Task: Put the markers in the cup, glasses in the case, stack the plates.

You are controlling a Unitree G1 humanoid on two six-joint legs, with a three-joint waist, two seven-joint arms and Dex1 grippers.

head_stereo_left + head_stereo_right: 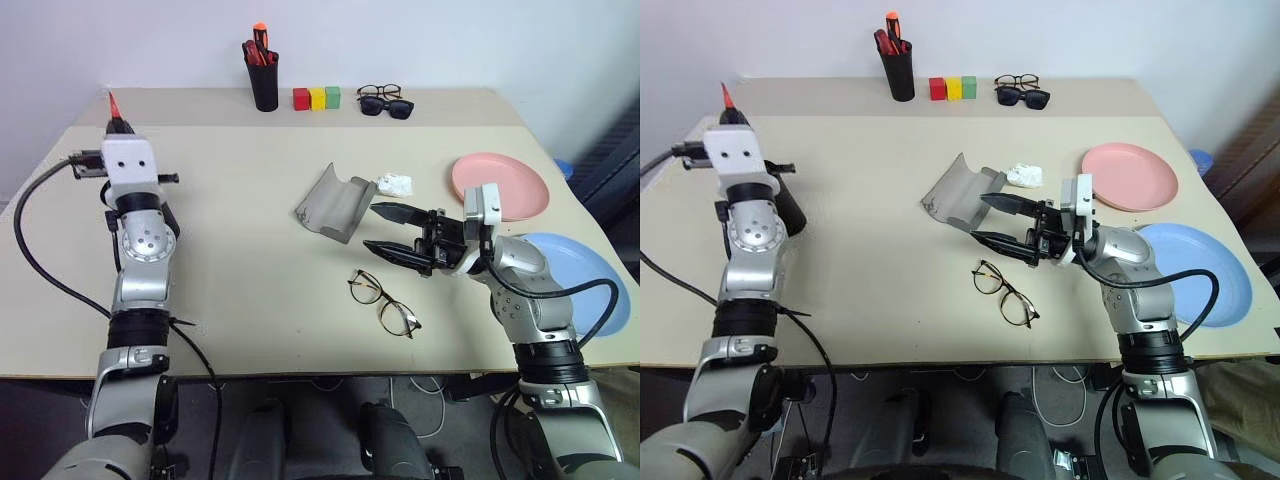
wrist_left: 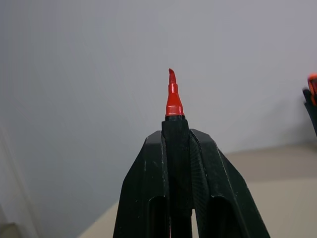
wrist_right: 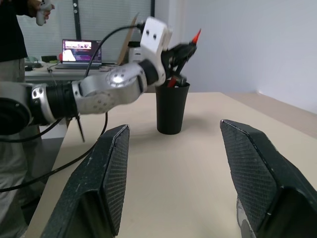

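My left gripper (image 2: 176, 134) squeezes a red marker (image 2: 173, 94); my right gripper (image 1: 395, 232) gapes, holding nothing, beside the case (image 1: 335, 200).

Surface: beige table (image 1: 250, 270), a second beige tabletop butted behind it.
12 o'clock: black pen holder (image 1: 264, 82), three coloured blocks (image 1: 317, 98), clear-lensed spectacles just behind black sunglasses (image 1: 386, 106).
Centre: open grey case (image 1: 335, 201), crumpled white wad (image 1: 394, 184) beside it.
3 o'clock: pink plate (image 1: 520, 185).
4 o'clock: blue plate (image 1: 590, 280).
5 o'clock: glasses (image 1: 383, 302).
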